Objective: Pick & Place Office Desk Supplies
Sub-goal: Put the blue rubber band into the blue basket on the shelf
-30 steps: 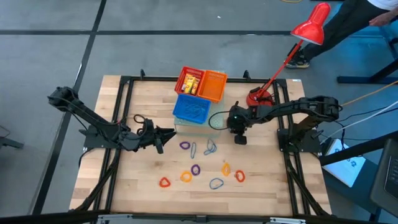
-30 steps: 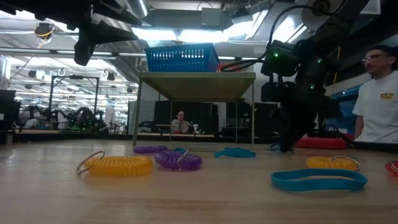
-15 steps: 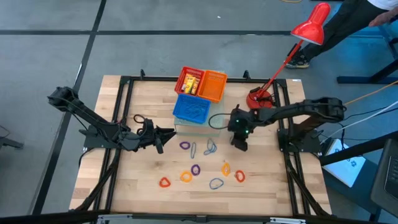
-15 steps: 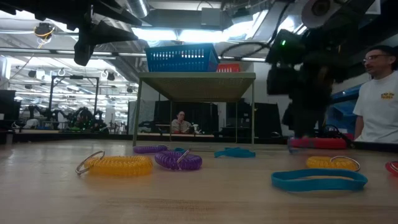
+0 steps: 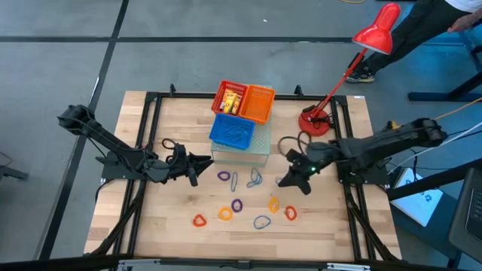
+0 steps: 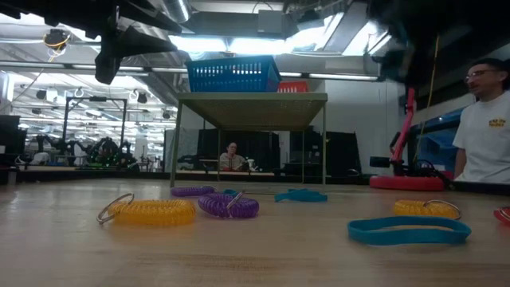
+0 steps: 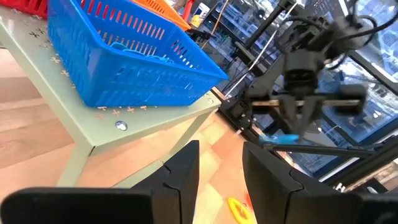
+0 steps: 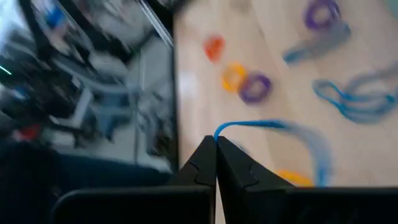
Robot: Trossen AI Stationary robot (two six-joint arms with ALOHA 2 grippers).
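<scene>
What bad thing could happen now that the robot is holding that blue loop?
The right gripper pinches only the tip of the thin blue loop, and most of the loop hangs free, so it might slip out as the arm carries it. The dangling part is well clear of the orange, purple and blue loops lying on the wooden table below. The left gripper waits by the blue mesh basket, so the arms could bump there.

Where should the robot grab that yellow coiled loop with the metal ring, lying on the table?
Probably from straight above. The yellow coil lies flat on the table, so a sideways approach would find little to catch. Pinch across the thick springy part, one pincer finger on each side of it, away from the metal ring, which looks thin and loose.
</scene>
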